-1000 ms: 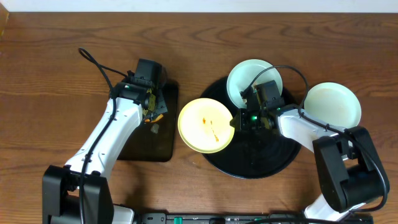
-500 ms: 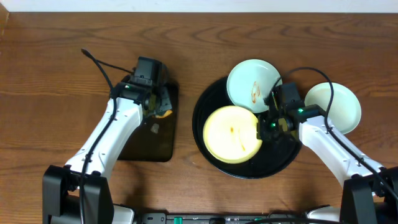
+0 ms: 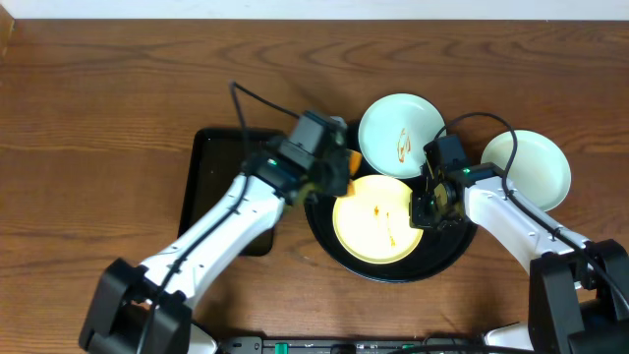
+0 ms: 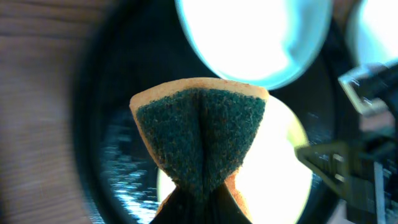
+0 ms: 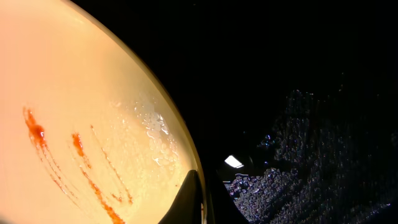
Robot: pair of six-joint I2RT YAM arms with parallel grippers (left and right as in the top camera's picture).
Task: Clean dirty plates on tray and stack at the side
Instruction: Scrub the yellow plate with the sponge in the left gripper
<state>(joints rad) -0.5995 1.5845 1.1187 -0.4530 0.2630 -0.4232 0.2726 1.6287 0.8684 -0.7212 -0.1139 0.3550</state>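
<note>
A pale yellow plate (image 3: pixel 373 221) streaked with orange smears (image 5: pixel 74 140) lies in the middle of the round black tray (image 3: pixel 432 258). My right gripper (image 3: pixel 421 210) is shut on this plate's right rim (image 5: pixel 200 198). My left gripper (image 3: pixel 338 177) hovers over the tray's upper left, shut on a sponge (image 4: pixel 200 134) with a dark green scouring face and an orange edge. A mint plate (image 3: pixel 400 135) with a brown smear rests on the tray's far rim. The second mint plate (image 3: pixel 531 169) sits on the table right of the tray.
A rectangular black tray (image 3: pixel 218 192) lies left of the round tray, partly under my left arm. Water drops bead the round tray's floor (image 5: pixel 311 155). Bare wooden table (image 3: pixel 88 147) surrounds everything.
My left arm swung right from the rectangular tray to above the round tray, carrying the sponge. My right gripper drew the yellow plate from the tray's left edge to its middle.
</note>
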